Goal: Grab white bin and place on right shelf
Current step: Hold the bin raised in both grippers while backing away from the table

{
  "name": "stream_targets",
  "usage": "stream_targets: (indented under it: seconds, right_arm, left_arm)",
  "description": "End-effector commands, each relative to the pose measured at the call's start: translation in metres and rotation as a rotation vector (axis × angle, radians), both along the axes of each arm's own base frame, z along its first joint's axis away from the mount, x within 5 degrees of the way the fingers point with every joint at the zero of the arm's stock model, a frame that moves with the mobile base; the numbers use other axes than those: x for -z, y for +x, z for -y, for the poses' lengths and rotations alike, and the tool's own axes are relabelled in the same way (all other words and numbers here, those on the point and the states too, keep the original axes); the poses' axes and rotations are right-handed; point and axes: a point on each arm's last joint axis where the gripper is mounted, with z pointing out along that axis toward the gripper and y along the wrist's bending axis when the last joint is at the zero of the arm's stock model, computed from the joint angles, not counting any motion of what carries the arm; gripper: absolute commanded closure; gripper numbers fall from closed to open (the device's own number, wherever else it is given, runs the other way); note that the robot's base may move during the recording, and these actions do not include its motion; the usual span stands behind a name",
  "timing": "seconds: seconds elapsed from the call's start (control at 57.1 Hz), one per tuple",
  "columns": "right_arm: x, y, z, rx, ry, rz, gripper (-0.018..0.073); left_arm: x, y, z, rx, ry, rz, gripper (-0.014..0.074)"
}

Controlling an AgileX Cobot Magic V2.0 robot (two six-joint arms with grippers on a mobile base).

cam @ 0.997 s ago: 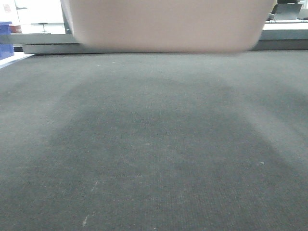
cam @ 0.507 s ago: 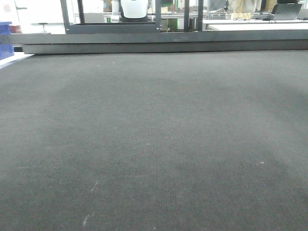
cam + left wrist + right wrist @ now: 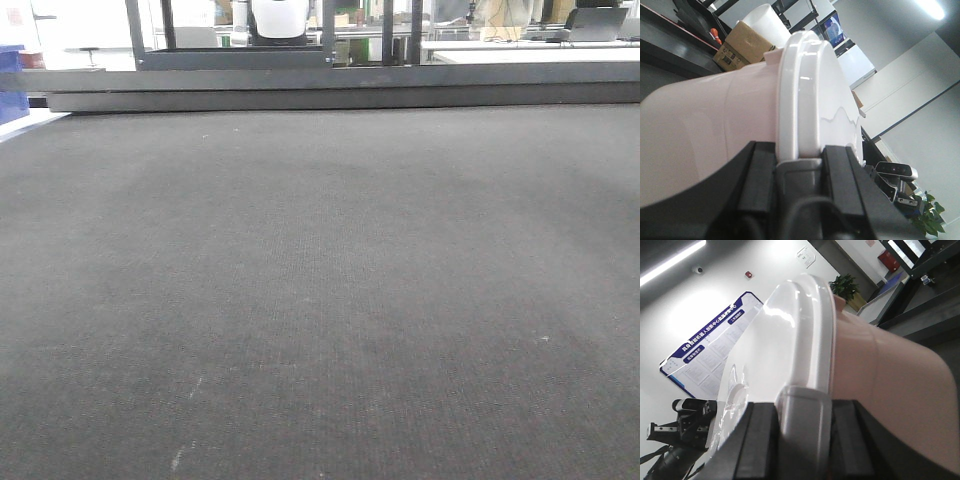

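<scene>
White wall (image 3: 715, 295) carries a blue-edged noticeboard (image 3: 705, 355) under a striplight (image 3: 670, 262)

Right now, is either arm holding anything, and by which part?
Yes: the left gripper and right gripper each clamp the white bin by its lid rim.

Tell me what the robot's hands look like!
The left gripper and right gripper look alike: each has two flat, black, boxy fingers with a smooth grey block between them. A dark cable loops at the left one's base.
</scene>
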Motion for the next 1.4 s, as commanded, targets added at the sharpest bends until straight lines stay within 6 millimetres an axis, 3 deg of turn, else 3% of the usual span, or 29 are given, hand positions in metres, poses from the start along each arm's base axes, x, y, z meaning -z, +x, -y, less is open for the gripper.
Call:
stream_targets:
  seconds: [0.0,1.382]
  right_arm:
    - [-0.037,-0.039,-0.025,-0.299,0.105,0.181,0.0495]
    - [-0.035,-0.016,-0.008,0.001,0.132,0.103,0.0495]
  left_arm:
    - [-0.032,-0.053,0.023,0.347,-0.05,0.117,0.0723]
    - [-0.032,-0.053,0.023,0.347,-0.05,0.117,0.0723]
